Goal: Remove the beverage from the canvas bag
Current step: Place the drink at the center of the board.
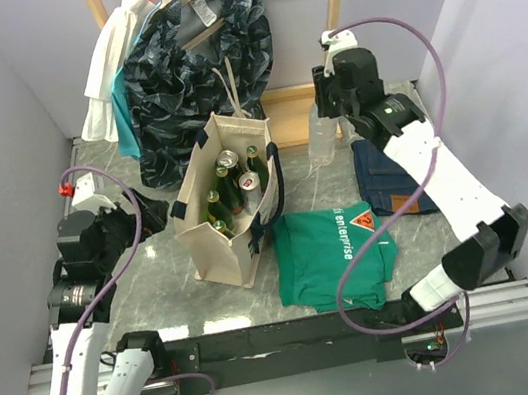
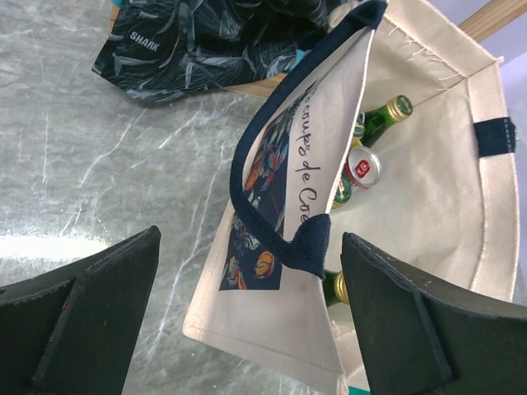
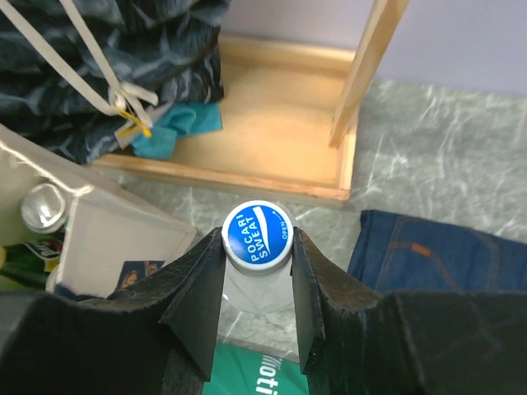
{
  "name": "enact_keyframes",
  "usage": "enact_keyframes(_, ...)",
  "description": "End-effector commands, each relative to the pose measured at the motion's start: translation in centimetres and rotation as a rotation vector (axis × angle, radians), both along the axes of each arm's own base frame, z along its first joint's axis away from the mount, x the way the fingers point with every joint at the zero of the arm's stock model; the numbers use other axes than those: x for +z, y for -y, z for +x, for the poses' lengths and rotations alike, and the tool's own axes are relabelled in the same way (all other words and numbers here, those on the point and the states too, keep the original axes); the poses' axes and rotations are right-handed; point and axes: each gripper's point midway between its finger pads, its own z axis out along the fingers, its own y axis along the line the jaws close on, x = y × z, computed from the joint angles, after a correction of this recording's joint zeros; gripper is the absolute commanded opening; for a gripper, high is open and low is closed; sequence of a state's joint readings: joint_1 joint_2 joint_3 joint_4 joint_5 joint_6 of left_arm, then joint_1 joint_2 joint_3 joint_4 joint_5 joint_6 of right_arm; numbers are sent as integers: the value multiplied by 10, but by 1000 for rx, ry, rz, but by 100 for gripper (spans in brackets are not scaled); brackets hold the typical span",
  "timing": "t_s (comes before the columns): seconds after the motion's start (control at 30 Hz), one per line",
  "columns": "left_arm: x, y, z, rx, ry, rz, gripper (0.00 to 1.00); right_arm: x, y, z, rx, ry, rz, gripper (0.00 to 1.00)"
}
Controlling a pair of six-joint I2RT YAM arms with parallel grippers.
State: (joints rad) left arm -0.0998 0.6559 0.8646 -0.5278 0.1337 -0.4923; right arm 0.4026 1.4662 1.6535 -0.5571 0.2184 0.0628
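Observation:
The cream canvas bag (image 1: 222, 237) with navy trim stands open mid-table and holds several green bottles (image 1: 251, 164) and a can (image 1: 227, 159). My right gripper (image 1: 331, 110) is shut on the blue cap of a clear Pocari Sweat bottle (image 1: 323, 144), upright just right of the bag, outside it. In the right wrist view the cap (image 3: 257, 234) sits between my right gripper's (image 3: 257, 243) jaws. My left gripper (image 1: 146, 217) is open at the bag's left side. In the left wrist view it (image 2: 251, 239) straddles the bag's near corner (image 2: 280, 321) without touching; a red-topped can (image 2: 362, 167) shows inside.
A green T-shirt (image 1: 334, 252) lies right of the bag and folded jeans (image 1: 393, 181) lie further right. A wooden rack base (image 1: 292, 112) stands behind the bottle. A dark patterned garment (image 1: 200, 56) and a white one (image 1: 112, 76) hang at the back.

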Motion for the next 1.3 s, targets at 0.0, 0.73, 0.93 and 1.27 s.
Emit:
enact_keyframes(0.0, 15, 1, 4, -11, 51, 11, 96, 56, -11, 22, 19, 204, 126, 0)
enact_keyframes(0.73, 9, 0, 3, -9, 35, 22, 97, -32, -33, 80, 20, 181, 103, 0)
enact_keyframes(0.93, 7, 1, 4, -17, 34, 22, 96, -31, -33, 78, -5, 260, 109, 0)
enact_keyframes(1.27, 7, -2, 1, -2, 32, 26, 96, -32, -46, 84, 17, 286, 79, 0)
